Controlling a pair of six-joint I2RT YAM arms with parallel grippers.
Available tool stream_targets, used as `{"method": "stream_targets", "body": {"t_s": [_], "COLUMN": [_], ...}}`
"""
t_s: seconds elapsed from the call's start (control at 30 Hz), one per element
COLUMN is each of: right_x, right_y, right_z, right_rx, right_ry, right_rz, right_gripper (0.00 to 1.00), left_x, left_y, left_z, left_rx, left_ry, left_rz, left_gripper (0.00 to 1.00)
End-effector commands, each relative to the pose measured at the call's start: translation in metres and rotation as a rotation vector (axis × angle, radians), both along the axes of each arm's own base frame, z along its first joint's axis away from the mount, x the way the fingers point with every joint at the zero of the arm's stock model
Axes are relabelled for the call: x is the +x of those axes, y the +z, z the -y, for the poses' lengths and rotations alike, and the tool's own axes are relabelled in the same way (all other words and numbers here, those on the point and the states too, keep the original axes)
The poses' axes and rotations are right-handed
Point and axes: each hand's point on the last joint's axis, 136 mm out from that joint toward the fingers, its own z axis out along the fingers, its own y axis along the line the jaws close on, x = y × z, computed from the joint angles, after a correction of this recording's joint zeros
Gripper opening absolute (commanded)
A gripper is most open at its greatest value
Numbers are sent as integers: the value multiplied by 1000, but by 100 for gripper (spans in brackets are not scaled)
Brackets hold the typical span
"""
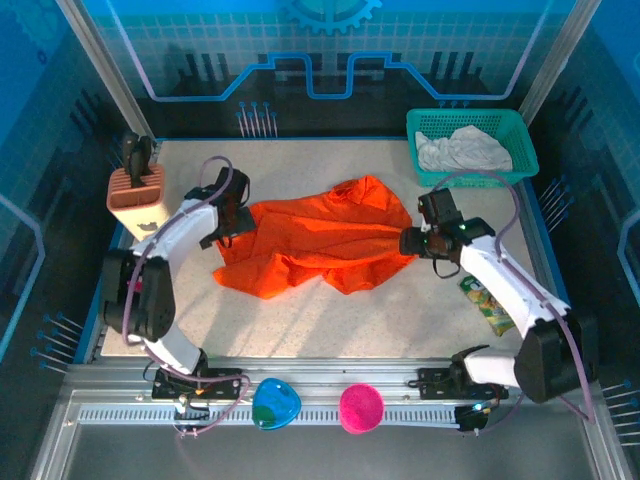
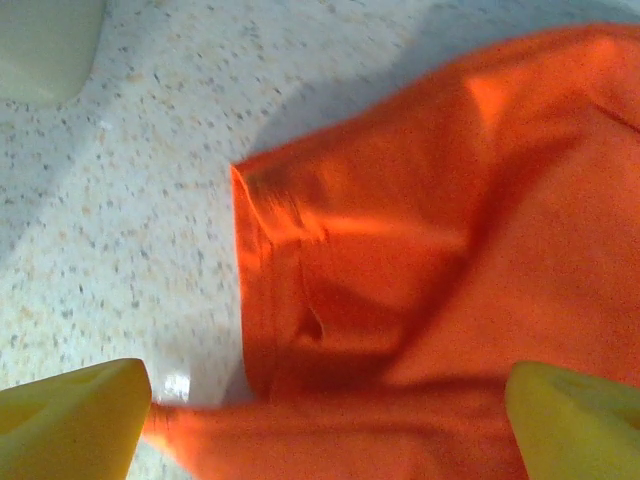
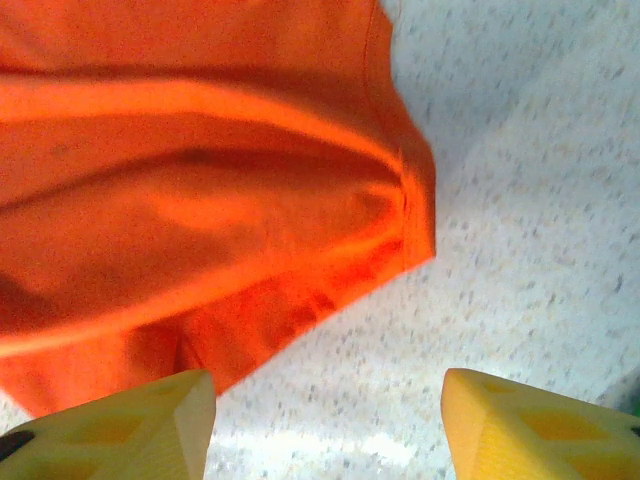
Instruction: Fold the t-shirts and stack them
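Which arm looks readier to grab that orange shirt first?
Probably left. The orange t-shirt lies between the open fingers of the left gripper; the right gripper, also open, straddles mostly bare table.

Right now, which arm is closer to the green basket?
Right. The right fingers are at the orange shirt's right edge, not far from the basket; the left fingers are across the shirt, at its left sleeve.

Bright overhead light, soft shadows beside the orange t-shirt (image 1: pixel 320 245), blurry wrist views.

Robot lab cell: aluminium frame (image 1: pixel 320 370), blue panels (image 1: pixel 450 40).
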Motion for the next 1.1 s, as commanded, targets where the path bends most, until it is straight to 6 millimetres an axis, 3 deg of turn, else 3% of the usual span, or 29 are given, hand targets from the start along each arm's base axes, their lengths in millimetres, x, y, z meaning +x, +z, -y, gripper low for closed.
{"method": "stream_targets", "body": {"t_s": [0.0, 0.2, 0.37, 0.43, 0.5, 0.6, 0.7, 0.93, 1.07], "right_x": [-27, -39, -39, -39, -39, -38, -39, -39, -37], "right_y": [-9, -5, 1, 1, 0, 0, 1, 1, 2], "right_z": [-7, -3, -3, -3, -4, -6, -6, -4, -7], "right_rx": [60, 71, 73, 74, 79, 87, 89, 79, 93], "right_ry": [14, 4, 6, 3, 5, 7, 7, 5, 10], "right_rz": [-51, -40, -33, -33, -33, -33, -35, -34, -27], "right_gripper": [62, 59, 58, 57, 56, 55, 55, 55, 55], "left_x": [29, 49, 48, 45, 42, 43, 50, 85, 116], "left_y": [-4, -42, -50, -48, -45, -38, -24, 34, 53], "left_z": [-10, -8, -1, -1, -1, -2, -2, -20, -37], "left_rx": [-4, -36, -79, -88, -88, -81, -72, 64, 160], "left_ry": [11, 5, 10, 14, 12, 2, -11, -32, -21], "left_rz": [24, -37, -41, -27, -20, -2, 27, 98, 121], "left_gripper": [90, 86, 79, 71, 56, 19, 0, 0, 0]}}
